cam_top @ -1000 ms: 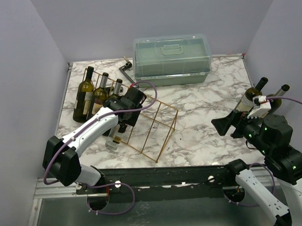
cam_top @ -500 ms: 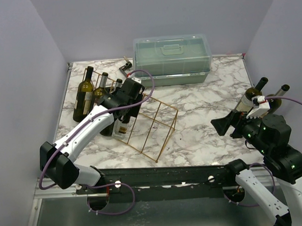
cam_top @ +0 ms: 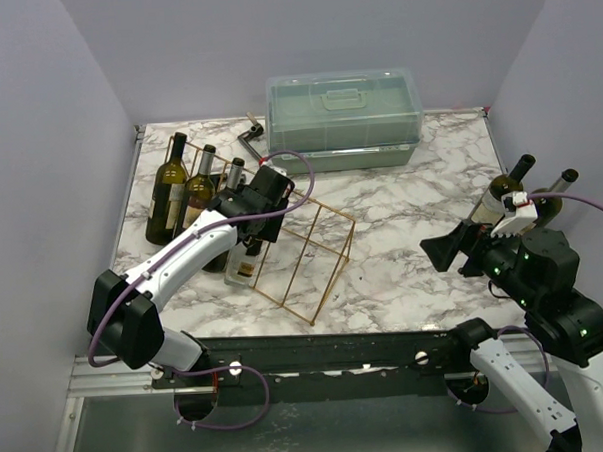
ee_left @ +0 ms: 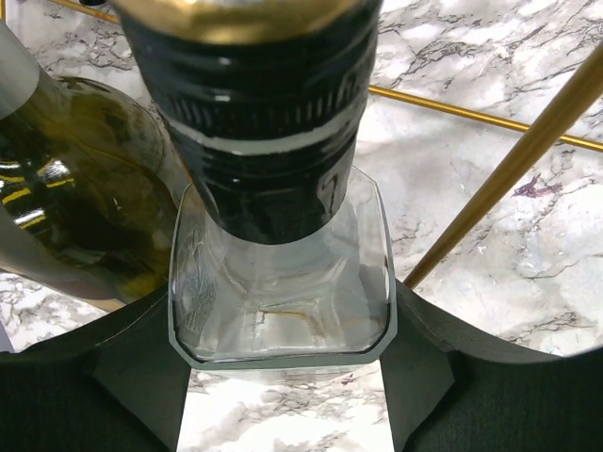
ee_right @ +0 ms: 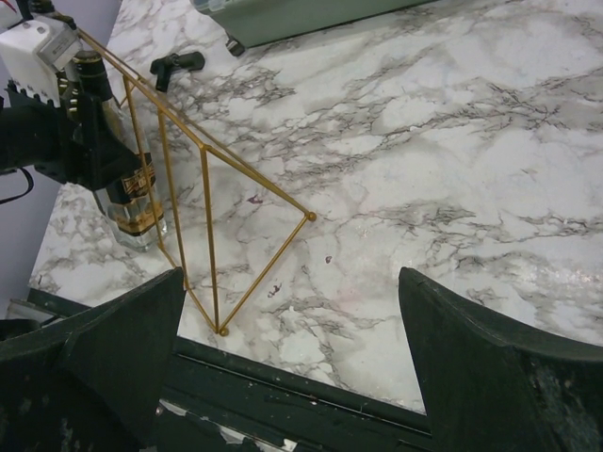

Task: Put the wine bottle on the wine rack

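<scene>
**Clear bottle held by the body at the rack's next slot**

A clear square-shouldered wine bottle (ee_left: 283,292) is clamped around its clear body by the left tool (ee_left: 283,363), whose fingers are closed around it. Its long axis runs steeply down from the tool, base lowest and close to the marble surface (cam_top: 410,191). Whether the base touches the surface cannot be told. The bottle is set against the sloped side of the gold wire wine rack (cam_top: 334,272), just beside three dark bottles (cam_top: 185,191) already leaning there. The open slots lie toward the robot's right. By judgement, the coming move turns on laying that axis between two parallel bars. The right tool (cam_top: 438,252) is spread open, holds nothing, and is well apart, so the left arm is the nearer.
</scene>
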`<state>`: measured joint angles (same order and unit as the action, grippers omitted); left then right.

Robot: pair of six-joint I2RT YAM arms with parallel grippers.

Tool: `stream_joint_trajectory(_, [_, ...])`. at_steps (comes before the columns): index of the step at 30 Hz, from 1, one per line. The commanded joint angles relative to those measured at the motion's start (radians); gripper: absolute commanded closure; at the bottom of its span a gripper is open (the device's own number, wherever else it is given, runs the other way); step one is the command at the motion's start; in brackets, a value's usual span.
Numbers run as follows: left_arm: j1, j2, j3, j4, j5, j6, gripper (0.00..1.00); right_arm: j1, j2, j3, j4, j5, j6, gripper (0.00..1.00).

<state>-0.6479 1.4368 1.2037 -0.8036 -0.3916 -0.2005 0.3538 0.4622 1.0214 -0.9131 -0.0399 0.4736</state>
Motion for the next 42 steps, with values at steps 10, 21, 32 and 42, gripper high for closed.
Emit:
stream_joint_trajectory(10, [0.006,0.035,-0.043,0.047,-0.014,0.026,0.70,0.005,0.007,-0.034,0.036,-0.028,0.022,0.03])
stream_joint_trajectory(21, [0.005,-0.038,-0.051,0.066,-0.007,0.039,0.28,0.004,0.025,-0.025,0.044,-0.038,0.026,0.03])
stream_joint_trajectory(32, [0.005,-0.137,-0.021,0.058,0.037,0.030,0.19,0.004,0.033,0.018,0.019,-0.034,0.024,0.03])
stream_joint_trajectory(42, [0.005,-0.283,0.153,-0.008,0.146,0.003,0.13,0.005,0.036,0.015,0.021,-0.047,0.050,0.03])
